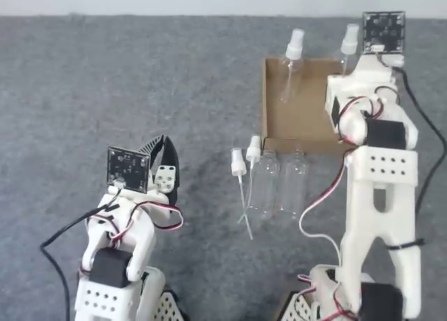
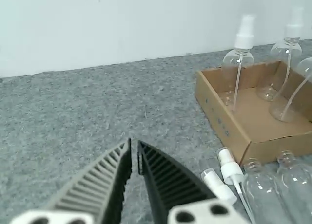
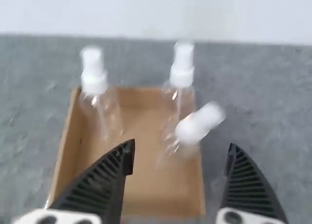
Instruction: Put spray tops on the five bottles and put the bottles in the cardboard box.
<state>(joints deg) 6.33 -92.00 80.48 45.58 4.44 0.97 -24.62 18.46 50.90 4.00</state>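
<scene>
Evidently the third capped bottle (image 3: pixel 197 122) is being let go inside the cardboard box (image 1: pixel 266 101). It leans between the right gripper's (image 3: pixel 180 146) wide-apart jaws, near two upright capped bottles (image 3: pixel 95 87) at the box's far wall. Lifting straight up should avoid clipping the spray heads or the box rim. Just outside the box's near wall are two uncapped bottles (image 1: pixel 265 185) and two loose spray tops (image 1: pixel 239 164). The left gripper (image 2: pixel 135 142), jaws together and empty, sits well apart from the box over open tabletop (image 1: pixel 105 77).
</scene>
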